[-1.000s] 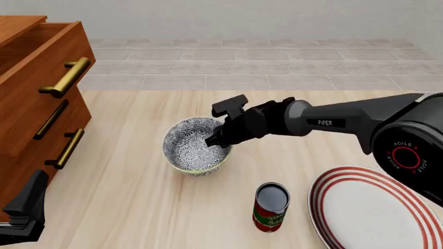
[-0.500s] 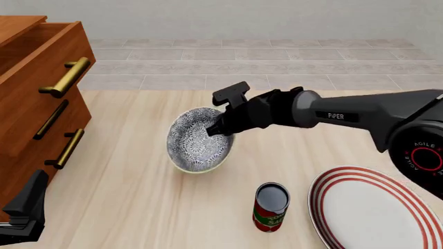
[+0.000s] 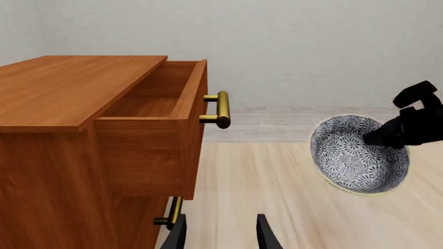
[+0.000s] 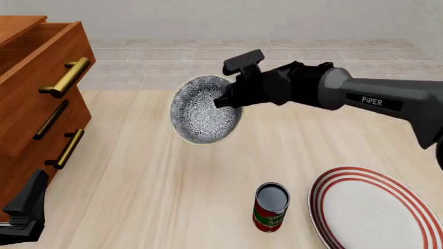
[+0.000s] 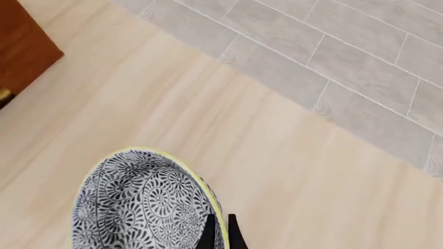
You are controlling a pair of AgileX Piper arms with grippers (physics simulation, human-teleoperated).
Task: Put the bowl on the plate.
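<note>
The grey-and-white floral bowl (image 4: 204,110) hangs tilted above the table, its opening turned toward the front camera. My right gripper (image 4: 223,101) is shut on its right rim. The right wrist view shows the bowl (image 5: 142,202) with the fingertips (image 5: 209,233) pinching its pale yellowish rim. In the left wrist view the bowl (image 3: 356,154) floats at the right with the right gripper (image 3: 387,136) on it. The white plate (image 4: 374,210) with red rings lies at the front right of the table. My left gripper (image 3: 220,231) stands open near the front left edge, holding nothing.
A red-and-green can (image 4: 271,206) stands upright just left of the plate. A wooden chest of drawers (image 4: 38,98) with brass handles fills the left side, its top drawer (image 3: 155,122) pulled out. Grey tiled floor (image 4: 263,62) lies beyond the table.
The right gripper has lifted the bowl off the table, up and slightly away, and the bowl has tipped further onto its side. The left arm has not moved.
</note>
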